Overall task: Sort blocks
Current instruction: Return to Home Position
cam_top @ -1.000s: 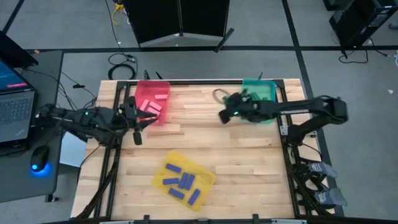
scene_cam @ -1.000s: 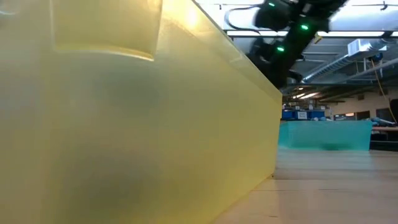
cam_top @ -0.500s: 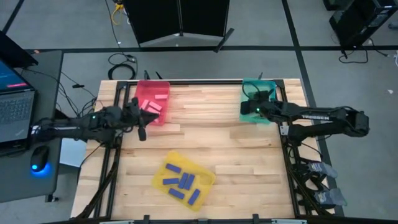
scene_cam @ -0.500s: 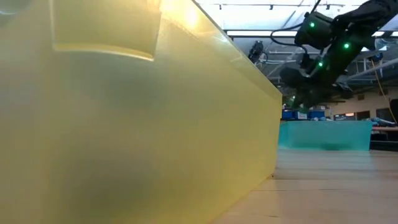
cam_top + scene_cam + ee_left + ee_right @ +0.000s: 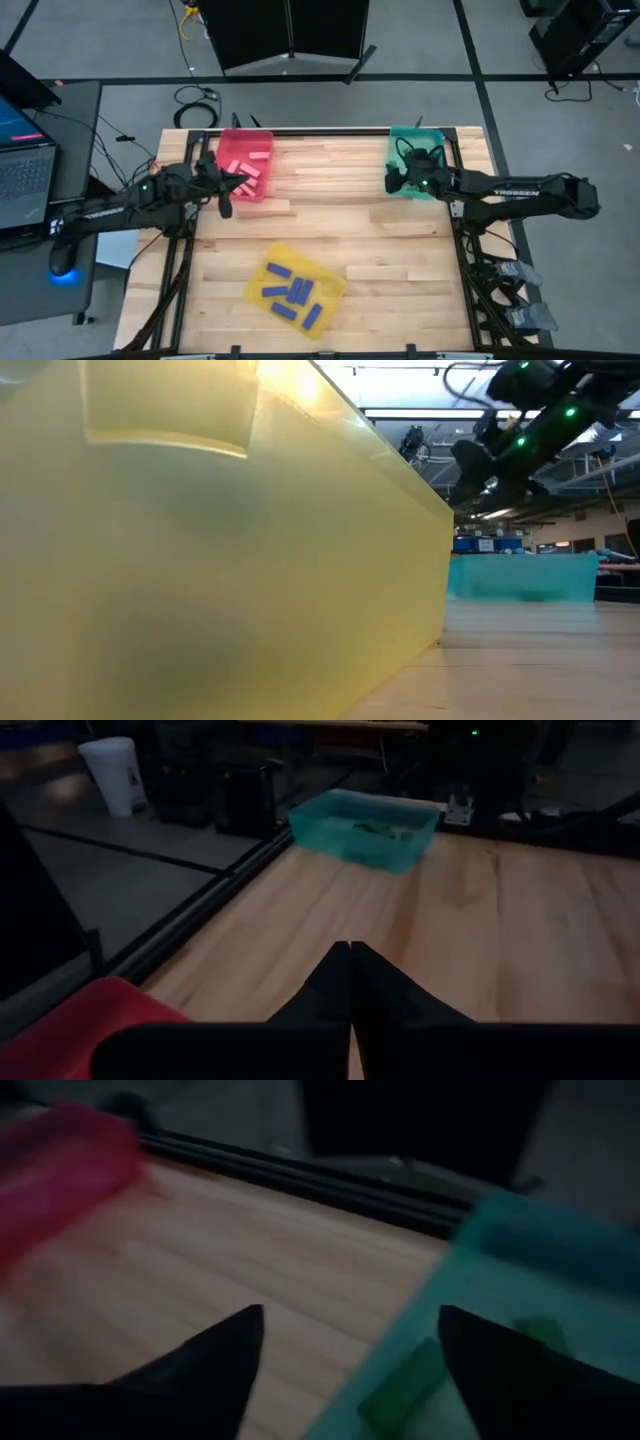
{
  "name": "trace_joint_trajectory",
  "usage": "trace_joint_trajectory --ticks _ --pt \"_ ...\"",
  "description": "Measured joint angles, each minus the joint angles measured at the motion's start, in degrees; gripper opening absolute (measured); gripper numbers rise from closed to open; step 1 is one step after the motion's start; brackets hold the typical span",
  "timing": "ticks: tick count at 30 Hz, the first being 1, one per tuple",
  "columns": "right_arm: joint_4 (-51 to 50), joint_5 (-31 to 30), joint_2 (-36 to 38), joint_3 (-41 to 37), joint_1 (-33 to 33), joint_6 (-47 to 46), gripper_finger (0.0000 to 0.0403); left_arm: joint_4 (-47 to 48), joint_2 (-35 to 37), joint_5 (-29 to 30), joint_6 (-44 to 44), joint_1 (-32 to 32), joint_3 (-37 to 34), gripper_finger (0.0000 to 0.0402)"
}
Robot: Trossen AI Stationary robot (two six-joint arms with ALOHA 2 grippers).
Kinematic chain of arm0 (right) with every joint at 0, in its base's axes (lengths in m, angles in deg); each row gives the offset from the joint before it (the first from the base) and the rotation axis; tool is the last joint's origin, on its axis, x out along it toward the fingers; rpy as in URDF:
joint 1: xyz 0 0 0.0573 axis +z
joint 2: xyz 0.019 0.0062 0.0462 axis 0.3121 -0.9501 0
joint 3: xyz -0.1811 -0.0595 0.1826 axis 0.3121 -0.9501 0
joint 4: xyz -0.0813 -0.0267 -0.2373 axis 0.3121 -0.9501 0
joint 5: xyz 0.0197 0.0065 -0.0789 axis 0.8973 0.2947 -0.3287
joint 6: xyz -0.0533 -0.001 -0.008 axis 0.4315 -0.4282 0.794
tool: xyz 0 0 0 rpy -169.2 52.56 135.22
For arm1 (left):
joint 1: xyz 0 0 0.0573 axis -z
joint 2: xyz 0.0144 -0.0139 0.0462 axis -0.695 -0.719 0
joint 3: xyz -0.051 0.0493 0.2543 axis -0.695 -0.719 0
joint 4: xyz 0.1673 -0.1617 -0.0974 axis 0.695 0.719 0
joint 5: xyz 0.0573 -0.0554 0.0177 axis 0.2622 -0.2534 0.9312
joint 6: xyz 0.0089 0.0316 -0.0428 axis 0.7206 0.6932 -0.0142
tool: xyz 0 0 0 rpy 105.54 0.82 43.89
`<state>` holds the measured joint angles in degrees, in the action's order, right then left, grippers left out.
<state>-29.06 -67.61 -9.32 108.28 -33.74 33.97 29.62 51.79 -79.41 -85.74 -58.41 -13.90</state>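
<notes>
Pink blocks lie in the red tray at the far left. Blue blocks lie in the yellow tray near the front. Green blocks lie in the teal tray at the far right. My left gripper is shut with nothing in it, at the red tray's near-left corner, pointing toward the teal tray. My right gripper stands open with nothing in it, over the teal tray's left rim.
Bare wooden tabletop spreads between the three trays. In the low view the yellow tray's wall fills the left, with the teal tray beyond it. A laptop and a mouse sit on a side desk left of the table.
My right gripper has gone from the far middle of the table toward the right edge and now stands at the teal tray's left rim. My left gripper has shifted a little toward the far edge, closer to the red tray.
</notes>
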Motion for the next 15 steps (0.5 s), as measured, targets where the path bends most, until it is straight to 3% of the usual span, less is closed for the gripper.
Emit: trace_joint_trajectory --ticks 5,10,12,15 --pt "14.21 3.82 4.66 -6.86 4.80 7.10 0.0195 1.42 3.59 -0.12 2.20 -0.27 -0.45 0.0006" --pt "32.15 6.16 8.05 -18.49 10.58 13.17 0.0040 -7.64 7.25 -2.59 -0.51 -0.25 -7.88 0.0006" --pt "40.19 7.40 9.13 -22.80 13.23 15.95 0.0013 -10.42 7.43 -3.36 -1.32 -0.25 -11.27 0.0006" --pt "50.80 10.00 10.59 -28.08 17.10 20.28 0.0019 -16.28 7.37 -4.10 -1.81 -0.25 -16.02 0.0006"
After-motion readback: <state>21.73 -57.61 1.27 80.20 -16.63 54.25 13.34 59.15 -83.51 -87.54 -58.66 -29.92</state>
